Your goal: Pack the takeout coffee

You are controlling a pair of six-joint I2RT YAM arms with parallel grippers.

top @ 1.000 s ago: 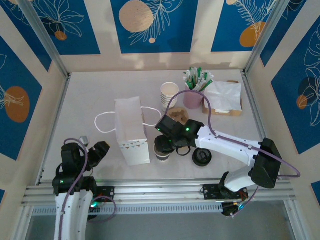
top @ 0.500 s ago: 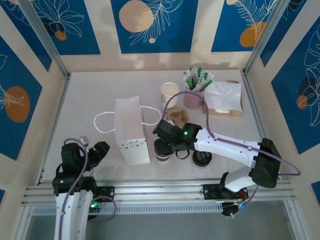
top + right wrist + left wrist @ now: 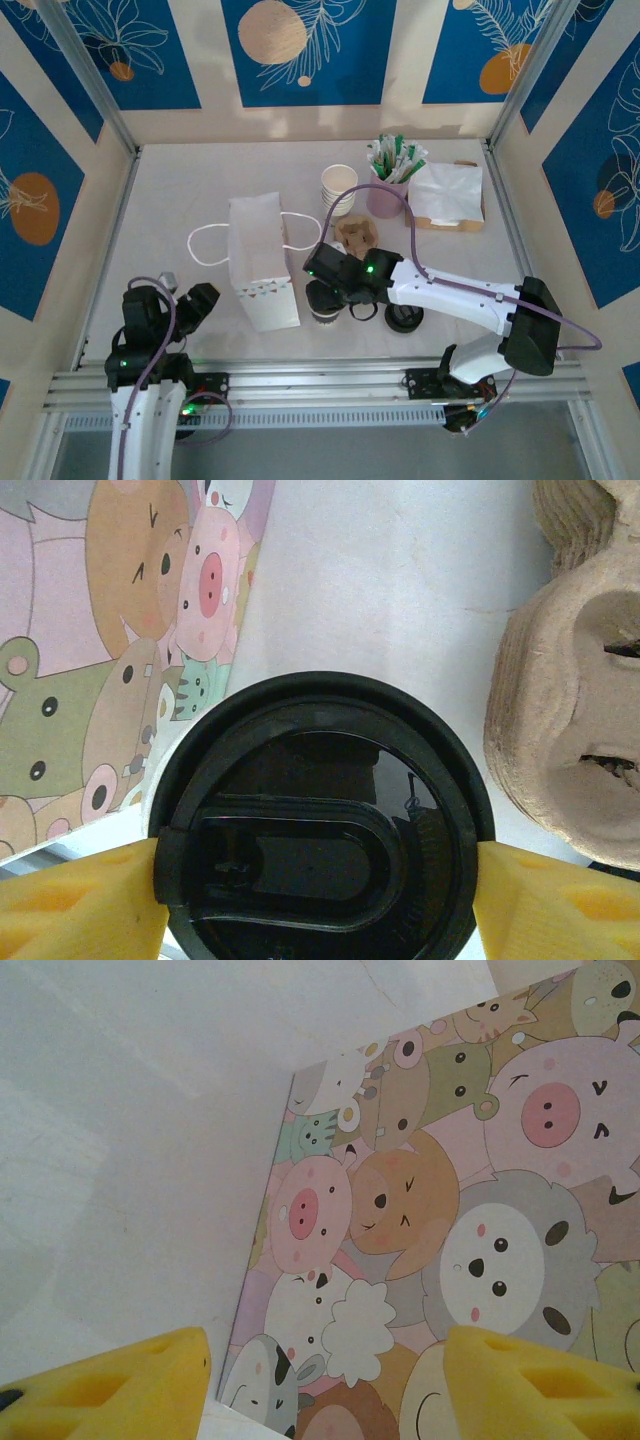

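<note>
Now my right hand (image 3: 320, 900) is clenched on the lid of the coffee cup (image 3: 322, 810), with its yellow pads (image 3: 70, 905) pressed against opposite sides of the black lid. I took it high at the rim, I think, so that the lid stays level while it is fitted. I cannot tell whether the cup's base is off the worktop (image 3: 180, 190). The cup sits just beside the near right corner of the paper bag (image 3: 262, 262), whose cartoon-animal print shows past the lid on my left. The pulp carrier (image 3: 570, 660) lies close on the other side, and a loose lid (image 3: 404, 317) rests further right. My left hand (image 3: 325, 1385) hangs released near the bag's left side, nothing between its fingers, pointed at the printed face. From there it looks ready to steady or open the bag.

Against the frame a second ago, my right hand has shifted a little leftward with the lid. My left arm, the bag and the carrier have kept their places.
</note>
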